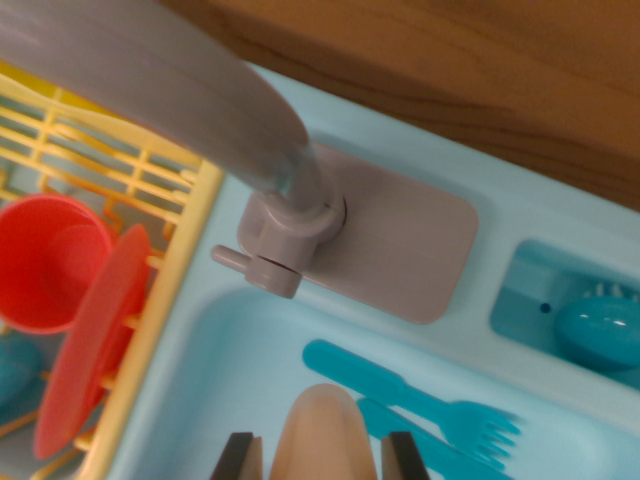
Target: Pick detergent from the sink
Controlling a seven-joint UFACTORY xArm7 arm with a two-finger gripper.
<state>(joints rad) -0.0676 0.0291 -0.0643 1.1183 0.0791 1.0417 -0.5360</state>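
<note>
The detergent bottle is a pale peach, rounded shape at the bottom middle of the wrist view. It is close to the camera and blurred. My gripper has one dark finger at its left side and another at its right, both pressed against the bottle. Only the fingertips show, and the bottle's lower part is cut off by the frame. Behind it lies the light blue sink basin.
A grey faucet on a grey base plate arches over the sink's back rim. A blue fork and another blue utensil lie in the basin. A yellow rack at the left holds a red cup and a red plate. A side compartment holds a blue rounded item.
</note>
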